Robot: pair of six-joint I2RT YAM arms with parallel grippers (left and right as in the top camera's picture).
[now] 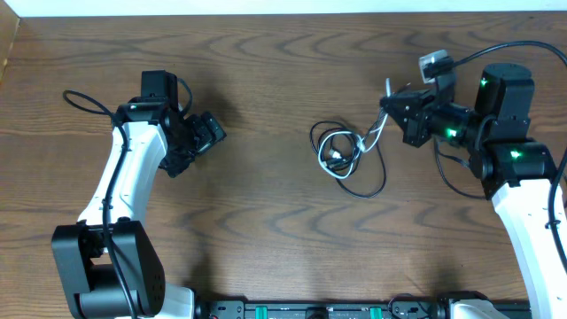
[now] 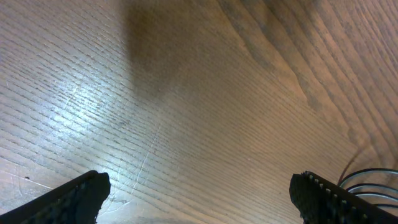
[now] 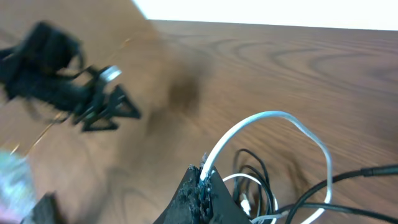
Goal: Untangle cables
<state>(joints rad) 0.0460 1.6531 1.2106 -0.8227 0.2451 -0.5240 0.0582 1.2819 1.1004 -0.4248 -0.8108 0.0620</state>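
Pinched together at the bottom of the right wrist view, the right gripper (image 3: 204, 177) has its two fingers clamped on the white cable (image 3: 267, 114), which rises from the tips in a tall arc and drops back toward a tangle of coils on the wooden surface (image 1: 266, 71). From overhead that tangle lies right of centre, just left of the same gripper: the white cord is wound in small loops, and the black cable (image 1: 383, 177) circles around and under them in a wider loop. The two cords are crossed and touching.

Well apart on the far left, the left gripper (image 1: 215, 131) hangs over bare wood with nothing between its fingers. Its own wrist camera shows the two tips spread wide — one in each bottom corner — and a few strands of cable just entering the frame at lower right, a detail too small to sort by colour.

The right wrist view also catches the left arm (image 3: 68, 93), blurred, across the surface. A thick robot wire (image 1: 84, 99) loops behind that arm.
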